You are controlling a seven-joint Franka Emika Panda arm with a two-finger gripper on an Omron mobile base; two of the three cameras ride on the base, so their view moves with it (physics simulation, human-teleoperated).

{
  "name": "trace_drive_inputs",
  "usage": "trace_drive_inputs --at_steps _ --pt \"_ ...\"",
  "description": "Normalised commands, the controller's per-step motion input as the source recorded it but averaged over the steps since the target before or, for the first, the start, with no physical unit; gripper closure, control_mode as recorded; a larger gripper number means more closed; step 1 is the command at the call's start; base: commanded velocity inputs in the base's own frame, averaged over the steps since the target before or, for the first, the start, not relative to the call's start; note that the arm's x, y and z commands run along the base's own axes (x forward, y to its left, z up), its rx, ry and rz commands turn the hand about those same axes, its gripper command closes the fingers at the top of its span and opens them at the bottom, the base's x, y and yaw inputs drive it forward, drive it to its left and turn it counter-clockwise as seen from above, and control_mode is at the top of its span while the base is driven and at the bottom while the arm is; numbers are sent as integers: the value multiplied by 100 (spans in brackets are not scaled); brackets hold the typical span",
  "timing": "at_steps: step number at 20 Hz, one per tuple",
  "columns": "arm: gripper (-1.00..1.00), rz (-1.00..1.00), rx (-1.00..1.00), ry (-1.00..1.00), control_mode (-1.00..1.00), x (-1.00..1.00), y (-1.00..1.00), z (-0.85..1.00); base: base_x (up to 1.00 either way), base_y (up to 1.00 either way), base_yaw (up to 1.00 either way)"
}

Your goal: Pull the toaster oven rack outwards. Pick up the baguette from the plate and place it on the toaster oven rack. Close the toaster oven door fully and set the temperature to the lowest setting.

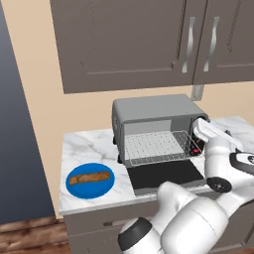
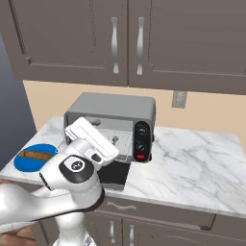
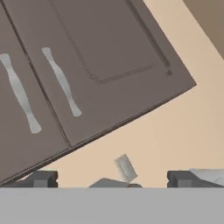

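Pincer point(image 3: 112, 178) gapes wide, empty, at frame bottom; toaster oven door point(image 1: 166, 174) lies open, baguette point(image 1: 89, 178) on plate point(image 1: 84, 191) lower left.

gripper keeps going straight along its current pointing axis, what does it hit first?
Likely the beige wall beneath the upper cabinets, near the wall outlet. The open gripper aims up over the toaster oven, with nothing nearer visible in line; depth is uncertain.
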Motion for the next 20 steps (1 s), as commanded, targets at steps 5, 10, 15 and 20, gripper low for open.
trace_drive_inputs --at_steps 5,10,15,20 --pt "-100 -2 0 -17 -100 5 0 93 0 0 0" --pt "-100 0 3 -6 -100 0 1 -3 0 0 0" --pt "-100 -14 29 -46 -100 0 -8 63 0 0 0" --pt "-100 -13 42 -53 -100 -1 -9 76 0 0 0"
